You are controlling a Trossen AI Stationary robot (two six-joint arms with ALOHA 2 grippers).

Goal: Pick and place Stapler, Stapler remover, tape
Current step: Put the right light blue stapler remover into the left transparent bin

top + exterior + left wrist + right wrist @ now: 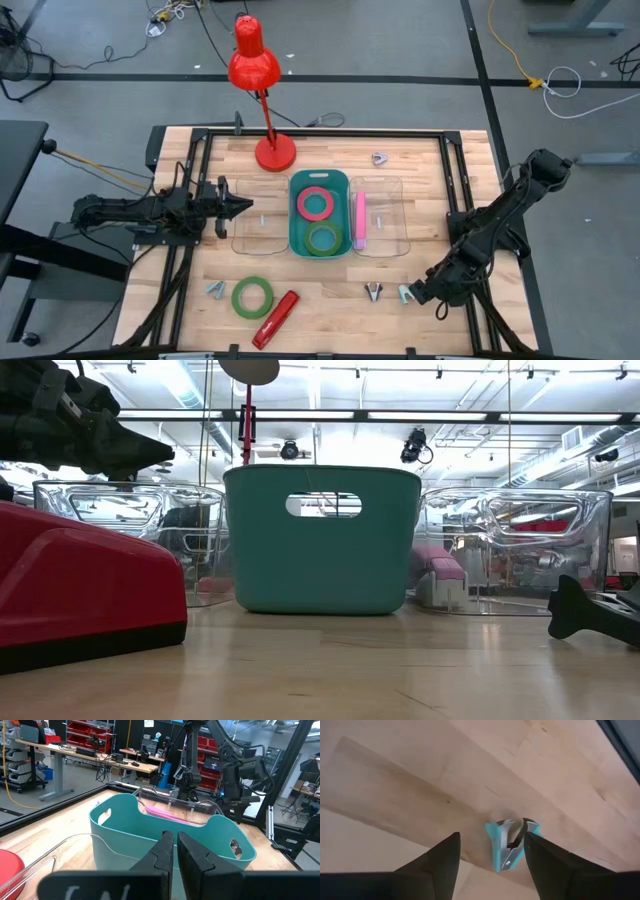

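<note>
My right gripper [490,852] is open and points down at the table's near right. A teal staple remover [511,844] lies on the wood between its fingers; it also shows in the high view [405,293]. My left gripper [240,207] is shut and empty, hovering level over the empty left clear bin [258,228]. A red stapler [277,318] and a green tape roll [252,297] lie near the front edge. The teal bin [320,180] holds a pink roll [315,203] and a green roll [322,239]. A pink stapler [359,220] lies in the right clear bin. My right gripper comes at the teal staple remover from above, one finger on either side. One finger [540,855] stands right against the remover's wing [532,826]; I cannot tell whether it touches. The remover lies flat on the table.
A red desk lamp [258,70] stands at the table's far side on its round base. More staple removers lie loose: a dark one [373,291] beside the teal one, a grey one [215,290] near the green roll, one [380,158] at the far right.
</note>
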